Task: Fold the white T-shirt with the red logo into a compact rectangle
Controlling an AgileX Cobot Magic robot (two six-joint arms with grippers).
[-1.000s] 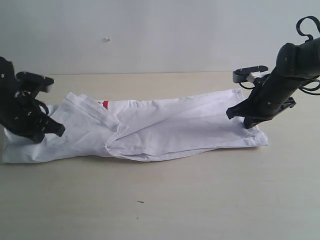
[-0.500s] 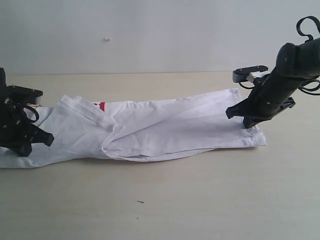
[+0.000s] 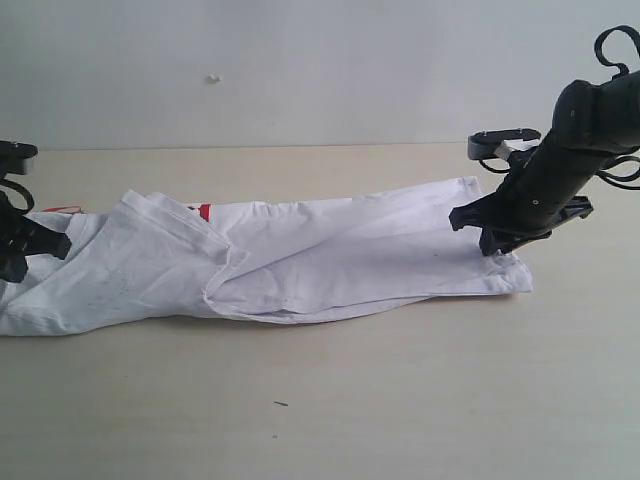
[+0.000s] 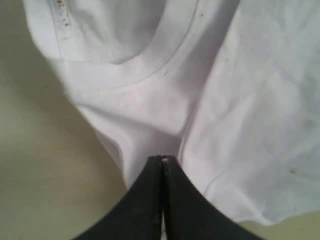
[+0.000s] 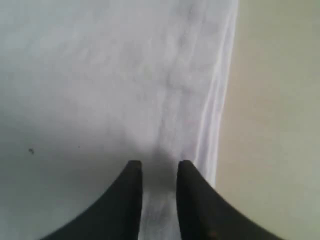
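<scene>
Stretching across the pale table [image 3: 320, 410], the white T-shirt [image 3: 340, 255] is laid out as a long, narrow band from the left edge of the exterior view to the right arm, already folded lengthwise but not yet shortened into a rectangle. A loose, rumpled flap is seen left of centre. The left gripper [image 4: 162, 161] is set at the neck end, near the ribbed collar [image 4: 145, 75]; its jaws are pressed together, and a ridge of cloth is drawn into their tips, so a pinch of fabric is judged to be held. The right gripper [image 5: 159, 167] is poised over the opposite end, just inside the hem [image 5: 215, 125], with its jaws slightly apart and nothing clamped. Only a sliver of the red logo [image 3: 205, 211] is exposed under the flap. With one end unheld, a further pull from the left could drag the whole band sideways, and the loose flap could be spilled open. If the hem is regripped too shallowly, only the top layer may be lifted.
</scene>
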